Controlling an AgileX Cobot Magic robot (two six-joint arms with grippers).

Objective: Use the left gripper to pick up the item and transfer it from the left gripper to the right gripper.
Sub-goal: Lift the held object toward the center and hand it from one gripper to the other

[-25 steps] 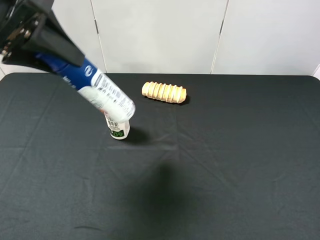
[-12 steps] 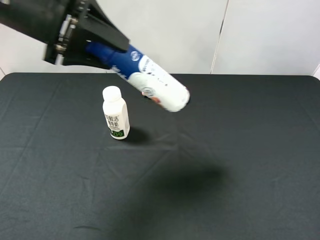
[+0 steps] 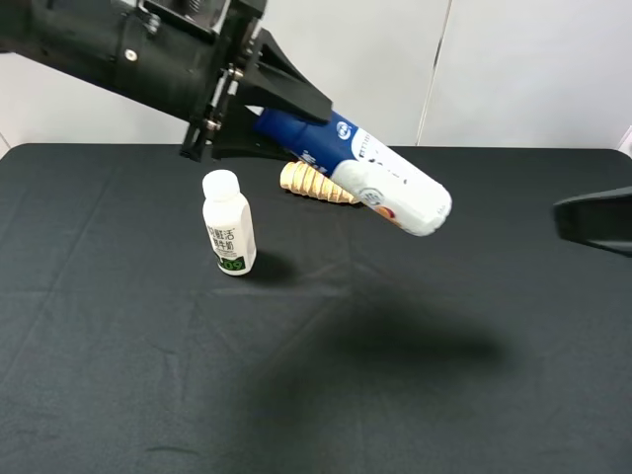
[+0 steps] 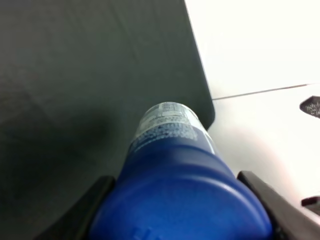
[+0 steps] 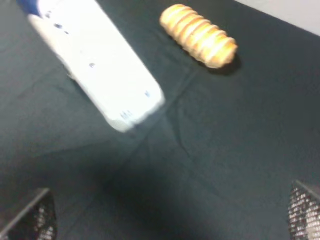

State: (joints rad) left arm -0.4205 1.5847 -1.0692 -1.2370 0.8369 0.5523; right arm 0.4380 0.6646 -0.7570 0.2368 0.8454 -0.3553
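Note:
The item (image 3: pixel 370 183), a bottle with a blue cap end and white body, hangs tilted in the air above the table's middle, its white base pointing down and right. My left gripper (image 3: pixel 306 126) is shut on its blue upper part. The left wrist view shows the bottle (image 4: pixel 175 175) between both fingers (image 4: pixel 257 192). My right gripper (image 3: pixel 592 219) shows at the right edge, apart from the bottle. In the right wrist view the right gripper (image 5: pixel 167 215) is open wide and empty, with the bottle's white end (image 5: pixel 95 65) ahead of it.
A shorter white-capped bottle with green print (image 3: pixel 227 225) stands upright on the black table cloth (image 3: pixel 395 375) at left centre. A ridged tan bread roll (image 3: pixel 314 183) lies at the back, partly behind the held bottle, and also shows in the right wrist view (image 5: pixel 199 35).
My left arm has carried the bottle from the far left rightwards over the table's middle. My right gripper has come into view at the right edge.

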